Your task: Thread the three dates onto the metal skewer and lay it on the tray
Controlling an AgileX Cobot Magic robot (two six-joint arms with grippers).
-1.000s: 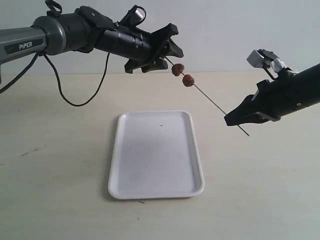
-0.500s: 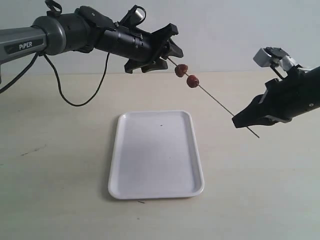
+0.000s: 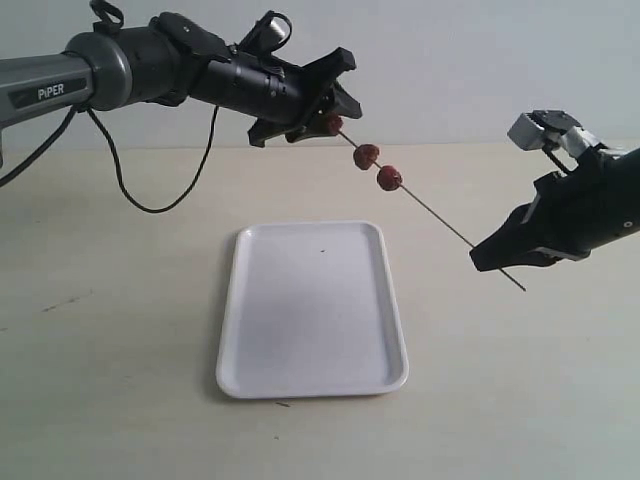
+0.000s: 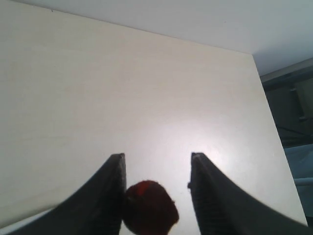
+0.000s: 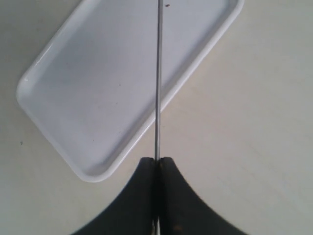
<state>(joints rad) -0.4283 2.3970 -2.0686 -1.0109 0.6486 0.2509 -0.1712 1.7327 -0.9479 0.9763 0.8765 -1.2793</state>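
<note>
The thin metal skewer (image 3: 450, 227) slants through the air above the white tray (image 3: 232, 330). Two dates (image 3: 366, 155) (image 3: 389, 178) sit threaded on its upper half. The third date (image 3: 331, 124) is at the skewer's upper tip, by my left gripper (image 3: 343, 97). In the left wrist view that date (image 4: 149, 205) touches one finger (image 4: 113, 181) while a gap separates it from the other, so the left gripper (image 4: 156, 156) stands open. My right gripper (image 3: 480, 260) is shut on the skewer's lower part, and the rod (image 5: 157, 73) runs out of its jaws (image 5: 157, 159) over the tray (image 5: 36, 100).
The pale tabletop (image 3: 120, 330) surrounds the tray. A black cable (image 3: 150, 205) hangs in a loop below the left arm. A tiny dark speck (image 3: 322, 251) marks the tray's far end.
My right gripper has moved right and slightly down, drawing the skewer and its two dates away from the left gripper. The third date now shows at the left fingertips.
</note>
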